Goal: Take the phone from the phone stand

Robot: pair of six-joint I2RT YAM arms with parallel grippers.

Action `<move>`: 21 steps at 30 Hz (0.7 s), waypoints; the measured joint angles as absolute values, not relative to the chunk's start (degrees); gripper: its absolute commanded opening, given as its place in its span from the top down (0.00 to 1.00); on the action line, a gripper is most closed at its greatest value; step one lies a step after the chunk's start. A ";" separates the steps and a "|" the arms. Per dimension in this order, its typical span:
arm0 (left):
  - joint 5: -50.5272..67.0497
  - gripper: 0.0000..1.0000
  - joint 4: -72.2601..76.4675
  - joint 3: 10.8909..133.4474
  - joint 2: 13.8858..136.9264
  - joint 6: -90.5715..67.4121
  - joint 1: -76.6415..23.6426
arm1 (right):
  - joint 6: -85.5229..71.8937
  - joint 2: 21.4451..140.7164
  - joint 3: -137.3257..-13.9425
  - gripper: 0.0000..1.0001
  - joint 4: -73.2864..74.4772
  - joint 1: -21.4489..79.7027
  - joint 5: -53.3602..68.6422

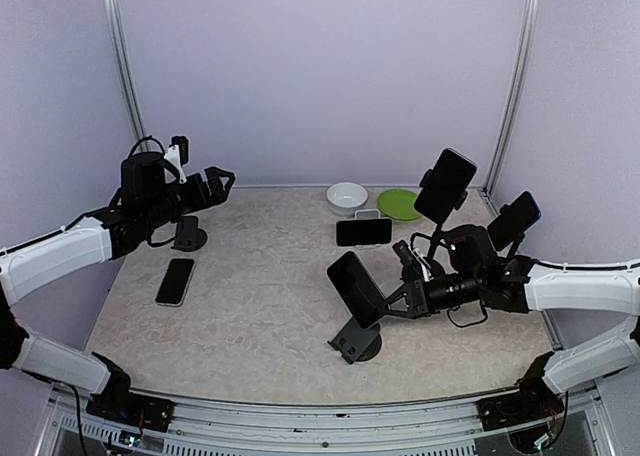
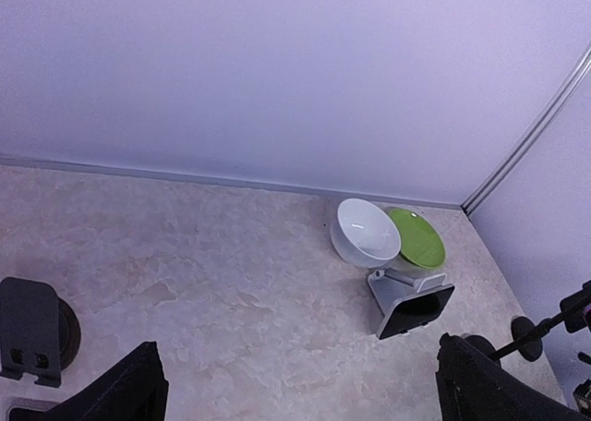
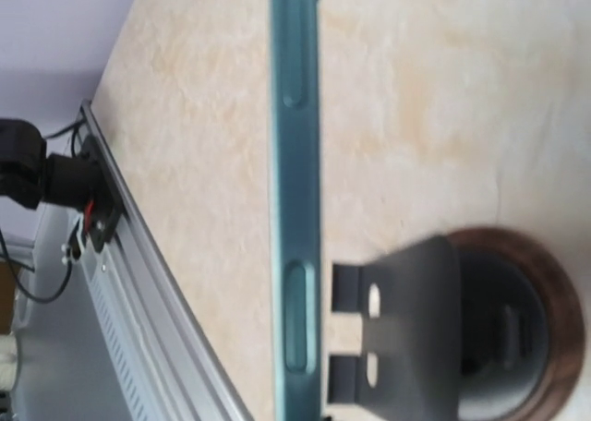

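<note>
Lower centre of the top view: the right jaws are clamped on the tilted dark phone (image 1: 355, 288), held just above the phone stand (image 1: 358, 344) on the table (image 1: 260, 306). Upper left: the left jaws stand wide apart.

This is a robotics laboratory cell, not a home. Plain pale lilac wall panels (image 1: 320, 76) close three sides, and slim aluminium corner posts (image 1: 122, 66) join them. The beige stone-patterned tabletop (image 1: 260, 306) ends at the near edge in a grey metal rail (image 1: 330, 424). Two white-and-black robot arms (image 1: 60, 256) are bolted there, with thin black cables (image 1: 76, 416) near their bases. The things on it look like test props: dark smartphones (image 1: 364, 232), black phone stands (image 1: 188, 238), a white bowl (image 1: 346, 196) and a green plate (image 1: 399, 204).
</note>
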State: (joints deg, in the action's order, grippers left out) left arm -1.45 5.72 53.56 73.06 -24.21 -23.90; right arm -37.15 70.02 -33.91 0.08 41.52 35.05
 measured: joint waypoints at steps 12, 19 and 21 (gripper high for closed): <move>-1.37 0.01 7.86 43.64 67.81 -31.90 -31.11 | -38.44 76.55 -40.01 1.00 -7.60 51.13 24.64; -2.09 0.01 8.38 40.91 62.78 -34.30 -33.04 | -38.17 84.07 -47.42 1.00 -10.41 55.35 16.58; -2.24 0.01 8.80 39.70 62.17 -34.87 -34.44 | -38.04 85.60 -48.99 1.00 -11.27 55.83 14.41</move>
